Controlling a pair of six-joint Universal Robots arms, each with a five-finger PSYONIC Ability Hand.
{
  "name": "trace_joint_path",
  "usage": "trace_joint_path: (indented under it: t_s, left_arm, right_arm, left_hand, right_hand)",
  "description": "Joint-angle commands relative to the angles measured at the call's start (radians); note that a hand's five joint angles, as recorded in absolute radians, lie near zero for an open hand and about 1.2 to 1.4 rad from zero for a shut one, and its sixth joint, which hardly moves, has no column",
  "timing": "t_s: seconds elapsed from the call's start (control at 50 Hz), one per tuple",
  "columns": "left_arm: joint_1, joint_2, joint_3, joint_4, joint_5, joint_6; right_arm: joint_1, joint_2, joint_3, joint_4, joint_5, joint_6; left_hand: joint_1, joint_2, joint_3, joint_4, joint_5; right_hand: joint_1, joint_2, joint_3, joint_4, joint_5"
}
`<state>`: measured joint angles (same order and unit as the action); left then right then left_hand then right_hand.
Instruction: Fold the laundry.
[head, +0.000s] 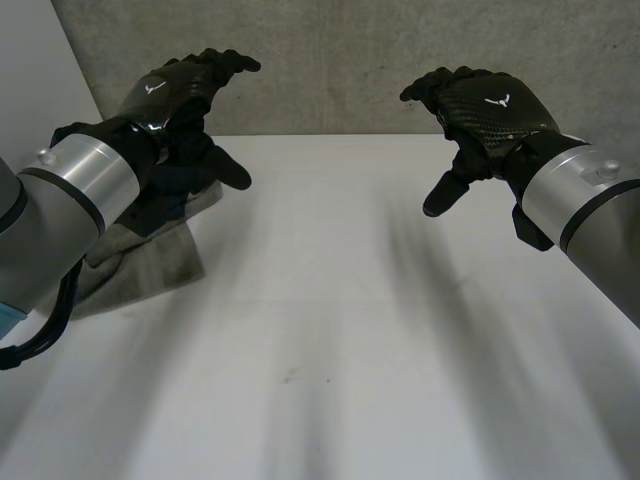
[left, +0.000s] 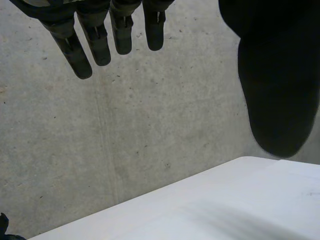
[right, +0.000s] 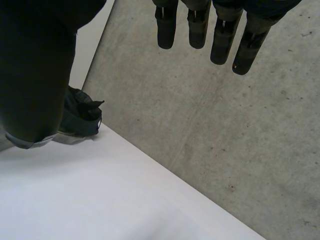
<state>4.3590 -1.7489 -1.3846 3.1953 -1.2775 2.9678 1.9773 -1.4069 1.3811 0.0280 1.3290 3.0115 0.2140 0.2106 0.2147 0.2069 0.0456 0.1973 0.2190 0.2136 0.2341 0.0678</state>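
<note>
The white table (head: 340, 330) takes most of the head view, and its middle and right part are bare, so there is wide free room there. Behind its far edge stands a grey concrete wall (head: 340, 60).

The left arm (head: 70, 200) comes in from the left and the right arm (head: 580, 195) from the right. Both are lifted above the table, well apart from each other.

The laundry lies on the left side of the table, under the left arm: a grey cloth (head: 150, 265) in a loose heap, with a dark cloth (right: 80, 117) on top of it, near the far edge by the wall.

The left hand (head: 175, 90) hovers above this heap and does not touch it. The right hand (head: 490, 110) hovers over the bare right side, far from the laundry.

In each wrist view the fingers (left: 97, 42) (right: 197, 30) are straight and side by side, the thumb (left: 277, 85) stands apart from them, and they hold nothing.
</note>
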Motion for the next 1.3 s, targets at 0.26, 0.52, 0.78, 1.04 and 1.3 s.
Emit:
trace_joint_path:
  t_s: [0.26,0.52,0.78,1.04,1.3]
  left_arm:
    - [0.091,-0.187,0.076,0.092,-0.022,0.183]
    - [0.189,-0.564,0.372,0.147,-0.114,0.392]
    - [0.278,-0.955,0.791,0.156,-0.111,0.464]
    - [0.295,-1.098,0.932,0.158,-0.089,0.478]
    - [0.142,-0.698,0.526,0.337,-0.098,0.55]
  right_arm:
    - [-0.002,0.006,0.0,0.003,-0.004,-0.005]
    - [-0.002,0.037,0.006,0.003,-0.001,-0.028]
    - [-0.002,0.071,0.018,0.001,0.001,-0.051]
    - [-0.002,0.1,0.018,-0.008,0.001,-0.052]
    - [-0.005,0.088,0.01,-0.007,0.002,-0.052]
  left_hand:
    - [-0.018,-0.015,-0.019,-0.011,-0.024]
    - [-0.015,-0.012,-0.016,-0.008,-0.021]
    - [0.175,0.179,0.175,0.182,0.169]
    - [1.133,1.137,1.133,1.14,1.127]
    - [1.182,1.186,1.182,1.189,1.176]
  right_hand:
    - [-0.023,-0.044,-0.039,-0.06,-0.068]
    - [-0.023,-0.044,-0.039,-0.06,-0.068]
    - [-0.023,-0.044,-0.039,-0.06,-0.068]
    - [-0.023,-0.044,-0.039,-0.06,-0.068]
    - [-0.023,-0.044,-0.039,-0.06,-0.068]
